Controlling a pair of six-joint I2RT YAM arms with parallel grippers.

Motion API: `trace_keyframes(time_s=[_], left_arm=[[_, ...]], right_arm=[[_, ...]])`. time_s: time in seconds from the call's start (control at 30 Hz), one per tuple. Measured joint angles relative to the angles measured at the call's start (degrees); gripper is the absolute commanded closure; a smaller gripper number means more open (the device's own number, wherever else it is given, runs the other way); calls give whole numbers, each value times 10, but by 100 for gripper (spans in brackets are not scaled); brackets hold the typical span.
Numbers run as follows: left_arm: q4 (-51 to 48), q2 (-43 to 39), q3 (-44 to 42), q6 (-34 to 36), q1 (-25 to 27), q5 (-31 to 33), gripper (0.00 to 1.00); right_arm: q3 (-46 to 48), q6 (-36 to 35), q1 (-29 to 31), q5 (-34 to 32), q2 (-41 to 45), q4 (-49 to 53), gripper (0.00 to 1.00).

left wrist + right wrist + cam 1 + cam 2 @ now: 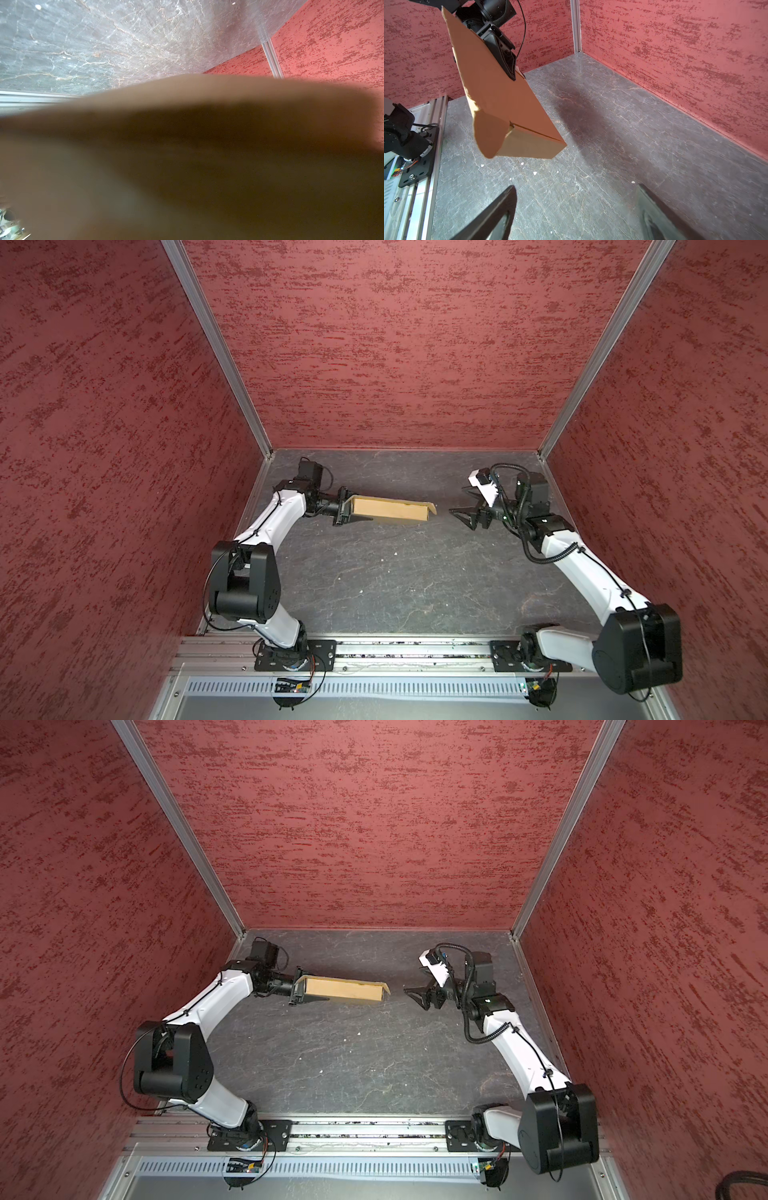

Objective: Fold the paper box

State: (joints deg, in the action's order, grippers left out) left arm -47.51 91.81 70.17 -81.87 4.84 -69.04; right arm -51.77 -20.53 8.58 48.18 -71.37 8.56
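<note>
The left gripper (350,512) had its jaws clamped partway on one end of the paper box (390,509), plain tan cardboard held clear of the grey tabletop (395,580). The box's far end, with a loose flap, pointed at the right gripper (457,500). Its jaws stood wide apart and empty, near that end but apart from it.

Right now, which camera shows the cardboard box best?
Right wrist: the box is close and sharp, its loose end flap plain to see. In both top views it is small and distant. The left wrist shows only a brown blur of it.
</note>
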Motion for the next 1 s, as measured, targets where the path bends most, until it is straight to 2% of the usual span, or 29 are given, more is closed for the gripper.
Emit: trace_keyframes(time_s=[0.27, 0.5, 0.77, 1.0], left_arm=[[-31, 0, 0, 5, 0, -10, 79], [-103, 13, 5, 50, 0, -14, 80], [-163, 31, 35, 91, 0, -14, 80], [-152, 35, 42, 88, 12, -15, 80]], right_arm=[[-19, -52, 6, 21, -24, 51, 8], [-31, -115, 32, 47, -29, 106, 8], [-32, -149, 68, 66, -28, 123, 7], [-32, -151, 107, 71, -28, 115, 6]])
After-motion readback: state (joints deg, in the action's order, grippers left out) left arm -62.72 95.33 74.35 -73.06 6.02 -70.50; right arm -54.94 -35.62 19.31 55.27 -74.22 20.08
